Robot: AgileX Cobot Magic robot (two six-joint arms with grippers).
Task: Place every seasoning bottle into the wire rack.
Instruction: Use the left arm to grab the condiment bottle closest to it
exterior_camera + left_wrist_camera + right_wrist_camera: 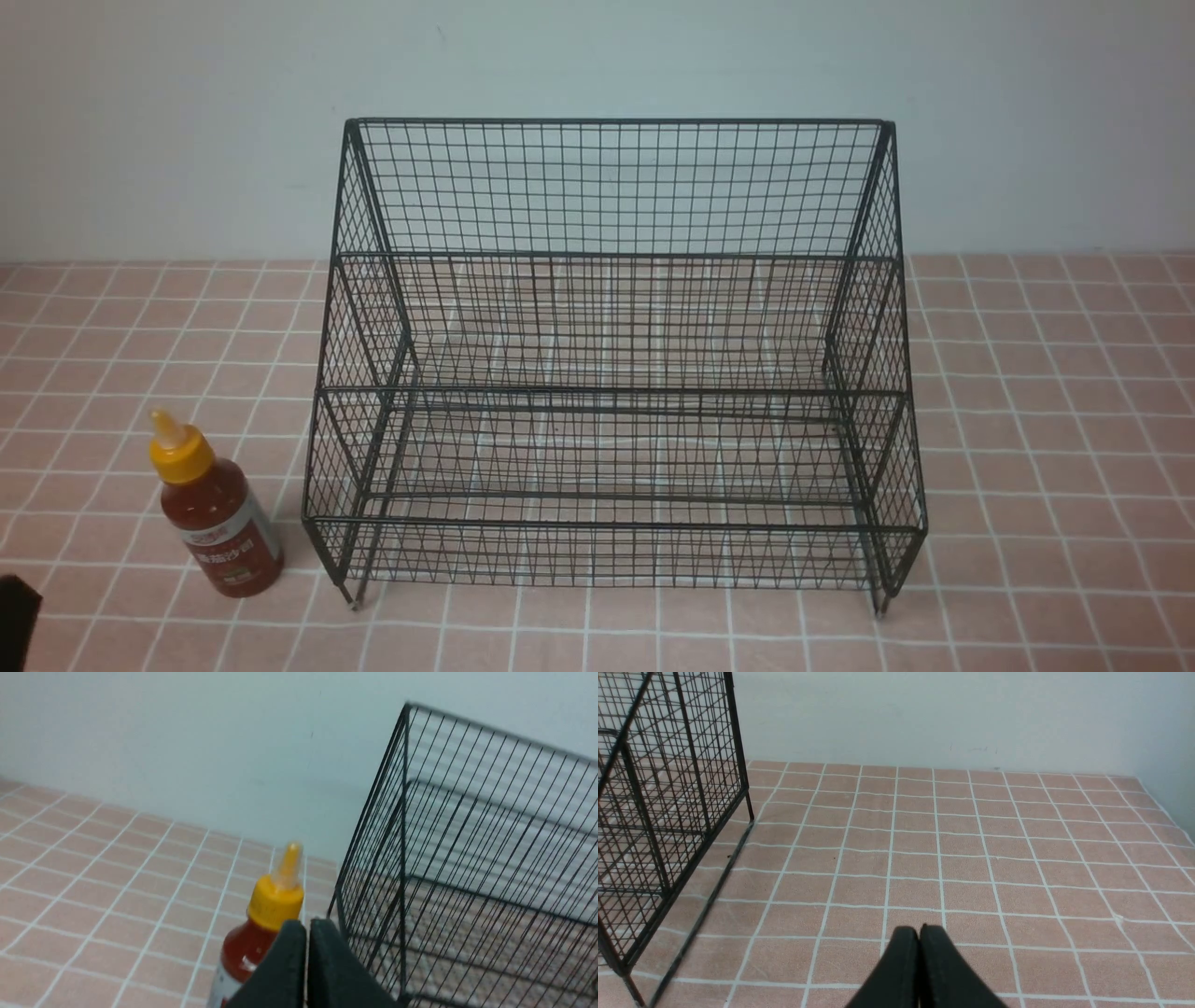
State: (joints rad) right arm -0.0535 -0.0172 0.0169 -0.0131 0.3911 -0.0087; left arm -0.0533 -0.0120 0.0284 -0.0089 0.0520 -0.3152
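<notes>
One seasoning bottle (217,511) with red-orange sauce, a yellow cap and a pale nozzle stands upright on the tiled table just left of the wire rack (611,252). The rack's tiers are empty. The bottle also shows in the left wrist view (261,933), with the rack (490,812) beside it. My left gripper (307,926) is shut and empty, a short way in front of the bottle; only a dark corner of it (17,616) shows in the front view. My right gripper (919,931) is shut and empty over bare tiles to the right of the rack (668,812).
The pink tiled table (1055,420) runs back to a pale wall (597,56). The rack stands on short legs (355,597) near the table's middle. The table's right edge (1164,812) shows in the right wrist view.
</notes>
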